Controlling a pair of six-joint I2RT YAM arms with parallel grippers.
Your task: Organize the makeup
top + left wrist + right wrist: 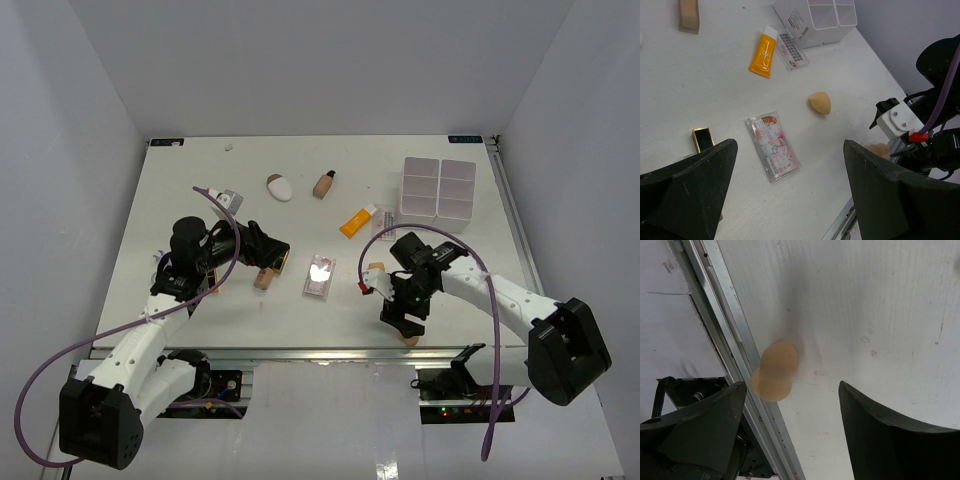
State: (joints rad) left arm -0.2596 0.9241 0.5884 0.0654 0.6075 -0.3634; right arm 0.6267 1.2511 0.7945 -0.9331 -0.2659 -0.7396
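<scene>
From above, the white four-compartment box (438,187) sits back right on the table (185,165). The orange tube (357,222) lies just off its near-left corner. The tan bottle (324,184) and the white-and-brown oval piece (281,187) are further left along the back, and a clear-pink palette (320,274) lies mid-table. The left gripper (275,252) hangs just left of that palette, over a small tan item I can't make out. The right gripper (405,322) points down at the table's near edge, and a tan sponge (409,339) peeks out just below it, mostly hidden by the arm. A second sponge (375,267) lies beside that arm's wrist.

On the left wrist camera the jaws are spread wide, with the palette flat on the table below and between them, clear of both fingers. A gold-edged dark stick (702,139) lies by one finger. A lash pack (791,50) rests between the tube and the box, and the second sponge sits out in the open beyond the palette.

On the right wrist camera the jaws stand apart. The tan sponge, blurred here, lies right on the table's edge against the metal rail (725,330). It is just ahead of the fingertips, close to the rail-side finger and well off the other, and not clamped.
</scene>
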